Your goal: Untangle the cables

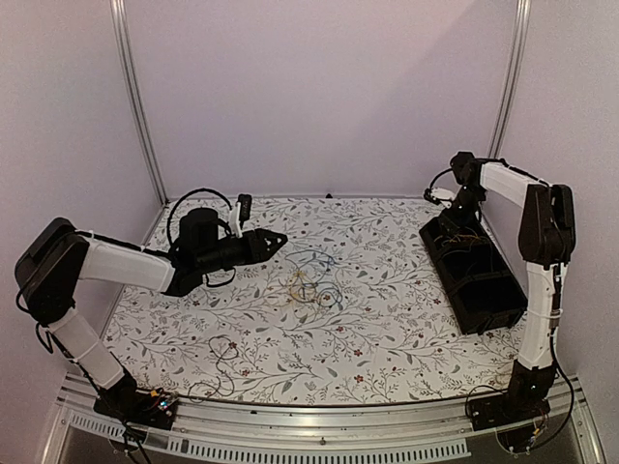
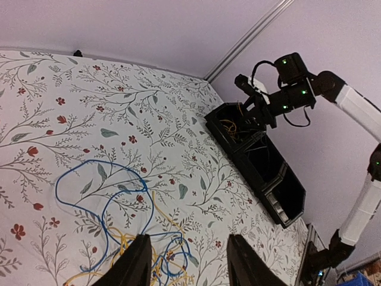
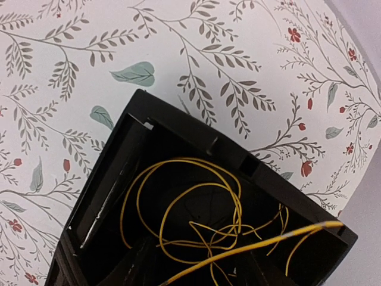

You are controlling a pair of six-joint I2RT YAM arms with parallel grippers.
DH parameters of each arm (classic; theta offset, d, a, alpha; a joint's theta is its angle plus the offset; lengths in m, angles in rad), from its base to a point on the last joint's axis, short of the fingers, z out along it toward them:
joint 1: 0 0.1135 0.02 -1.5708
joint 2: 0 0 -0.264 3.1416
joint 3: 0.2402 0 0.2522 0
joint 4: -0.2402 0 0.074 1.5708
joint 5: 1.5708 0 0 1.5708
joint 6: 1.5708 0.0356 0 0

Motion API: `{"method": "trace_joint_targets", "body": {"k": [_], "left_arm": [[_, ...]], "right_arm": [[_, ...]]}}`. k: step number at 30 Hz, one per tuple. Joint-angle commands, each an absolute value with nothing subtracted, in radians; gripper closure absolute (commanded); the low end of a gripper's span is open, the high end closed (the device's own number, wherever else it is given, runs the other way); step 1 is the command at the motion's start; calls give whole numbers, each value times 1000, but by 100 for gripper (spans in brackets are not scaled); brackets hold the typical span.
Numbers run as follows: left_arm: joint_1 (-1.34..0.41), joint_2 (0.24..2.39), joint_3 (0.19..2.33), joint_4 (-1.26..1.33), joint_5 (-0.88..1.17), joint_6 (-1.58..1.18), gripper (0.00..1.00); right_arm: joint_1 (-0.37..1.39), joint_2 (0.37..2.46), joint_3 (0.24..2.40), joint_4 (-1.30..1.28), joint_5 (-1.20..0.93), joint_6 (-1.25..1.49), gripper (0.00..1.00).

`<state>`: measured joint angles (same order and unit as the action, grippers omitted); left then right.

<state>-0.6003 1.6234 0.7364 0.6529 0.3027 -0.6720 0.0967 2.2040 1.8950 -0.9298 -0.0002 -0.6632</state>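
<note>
Near edge: an aluminium rail runs along the front of the table, with both arm bases bolted to it.
Surface: a white cloth printed with grey branches, green leaves and small red flowers covers the table.
Dark cable: a thin loop lying on its own at the front left of the cloth, well apart from the others.
Tangle: near the middle of the cloth. The blue cable sprawls in wide loops and crosses a bunched yellow cable.
Left gripper: fingers partly open and holding nothing. It hangs well above the left edge of the tangle and touches none of it.
Black bin: a long divided tray on the right of the cloth, with its compartments in a row.
Yellow wire: coiled loosely in the bin's far compartment. One strand rises over the rim towards the wrist camera.
Right gripper: poised over that far compartment. Its fingers are dark against the dark bin and appear parted. The raised strand passes between them, and whether it touches them cannot be told.
Room: plain white walls on three sides, with a metal post in each back corner.
</note>
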Motion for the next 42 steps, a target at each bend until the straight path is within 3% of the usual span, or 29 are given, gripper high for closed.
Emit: {"method": "trace_joint_targets", "body": {"k": [1, 11, 15, 21, 25, 30, 42], "left_arm": [[-600, 1600, 735, 645, 292, -640, 54], [-577, 1596, 725, 614, 296, -630, 53], [-577, 1588, 721, 556, 272, -622, 54], [-576, 1558, 741, 275, 79, -575, 57], [-575, 1550, 758, 167, 103, -512, 58], [-575, 1642, 835, -42, 66, -528, 61], [-552, 1815, 901, -71, 255, -717, 70]], "right_arm": [[118, 2102, 1984, -1053, -20, -660, 48], [158, 2028, 2005, -1137, 40, -660, 46], [201, 2012, 1984, -1119, -77, -676, 49], [338, 1948, 1819, -915, -255, -694, 57], [438, 1930, 1751, -796, -405, -689, 57], [577, 1959, 1735, -702, -447, -659, 57], [681, 2033, 1721, -637, -436, -629, 57]]}}
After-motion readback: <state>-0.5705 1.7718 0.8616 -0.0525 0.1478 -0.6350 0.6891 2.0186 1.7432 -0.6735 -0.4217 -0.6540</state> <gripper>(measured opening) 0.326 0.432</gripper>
